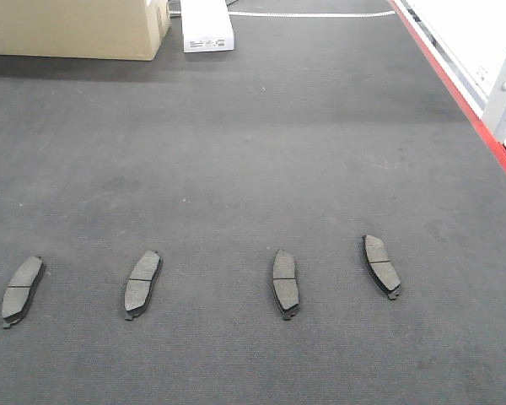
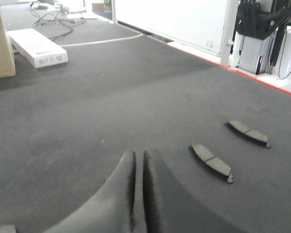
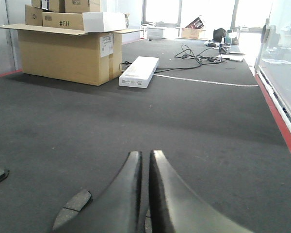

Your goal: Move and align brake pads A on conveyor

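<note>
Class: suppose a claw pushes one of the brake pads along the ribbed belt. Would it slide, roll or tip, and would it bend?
The rightmost brake pad lies flat and low on the conveyor belt, so it should slide, not roll or tip. The carpet-like ribbing probably adds drag. Its slab-like look suggests it stays stiff, though a push near one end may well swing it round.

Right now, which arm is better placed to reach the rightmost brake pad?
Probably right. The right gripper has a pad close beside it, likely the rightmost brake pad, and the red strip near. From the left gripper, pads lie farther off.
</note>
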Available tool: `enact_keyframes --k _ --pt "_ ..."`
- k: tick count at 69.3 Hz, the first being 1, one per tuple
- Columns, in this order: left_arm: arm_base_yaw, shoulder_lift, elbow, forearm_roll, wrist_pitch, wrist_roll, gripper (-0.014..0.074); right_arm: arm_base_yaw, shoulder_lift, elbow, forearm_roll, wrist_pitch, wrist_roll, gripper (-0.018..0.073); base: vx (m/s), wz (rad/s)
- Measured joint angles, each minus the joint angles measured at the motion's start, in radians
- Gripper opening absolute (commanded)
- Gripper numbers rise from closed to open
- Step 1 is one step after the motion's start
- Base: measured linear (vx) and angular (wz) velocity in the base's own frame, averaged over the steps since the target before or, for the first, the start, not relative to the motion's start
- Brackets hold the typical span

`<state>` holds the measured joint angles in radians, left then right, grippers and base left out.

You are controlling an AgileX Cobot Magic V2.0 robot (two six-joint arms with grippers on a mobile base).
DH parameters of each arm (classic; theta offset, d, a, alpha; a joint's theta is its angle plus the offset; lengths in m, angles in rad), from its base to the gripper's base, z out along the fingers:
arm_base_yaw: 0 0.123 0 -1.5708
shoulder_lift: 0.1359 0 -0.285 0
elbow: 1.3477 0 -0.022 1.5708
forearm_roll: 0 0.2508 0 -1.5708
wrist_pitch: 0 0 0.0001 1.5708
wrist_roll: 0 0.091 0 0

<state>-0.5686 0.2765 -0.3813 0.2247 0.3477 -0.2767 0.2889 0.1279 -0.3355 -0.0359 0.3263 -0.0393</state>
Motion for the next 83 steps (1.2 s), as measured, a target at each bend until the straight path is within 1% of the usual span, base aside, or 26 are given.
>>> enact_keyframes --k 44,50,54,58,67,69,74,78,83 --pt "0.000 0.000 0.001 0.000 -0.016 0.000 -0.0006 0.000 0.000 0.000 0.005 0.001 0.001 -0.0009 0.00 0.00" --pt "0.005 -0.007 0.022 -0.003 -0.023 0.000 -0.0006 0.000 0.000 0.000 0.005 0.001 0.001 -0.0009 0.00 0.00" --pt "0.037 -0.011 0.048 -0.024 -0.033 0.000 -0.0006 0.000 0.000 0.000 0.005 0.002 0.001 -0.0009 0.00 0.00" --pt "0.101 -0.011 0.075 -0.052 -0.046 0.000 -0.0006 0.000 0.000 0.000 0.005 0.002 0.001 -0.0010 0.00 0.00" --pt "0.283 -0.011 0.149 -0.118 -0.094 0.000 -0.0006 0.000 0.000 0.000 0.005 0.003 0.001 -0.0010 0.00 0.00" --pt "0.314 -0.011 0.162 -0.123 -0.107 0.000 -0.0006 0.000 0.000 0.000 0.005 0.003 0.001 -0.0010 0.00 0.00" --pt "0.398 -0.011 0.223 -0.128 -0.184 0.000 -0.0006 0.000 0.000 0.000 0.005 0.003 0.001 -0.0010 0.00 0.00" --pt "0.451 -0.016 0.275 -0.128 -0.245 0.004 -0.0006 0.000 0.000 0.000 0.005 0.003 0.001 -0.0010 0.00 0.00" --pt "0.507 -0.049 0.326 -0.127 -0.294 0.016 -0.0006 0.000 0.000 0.000 0.005 0.003 0.001 -0.0010 0.00 0.00"
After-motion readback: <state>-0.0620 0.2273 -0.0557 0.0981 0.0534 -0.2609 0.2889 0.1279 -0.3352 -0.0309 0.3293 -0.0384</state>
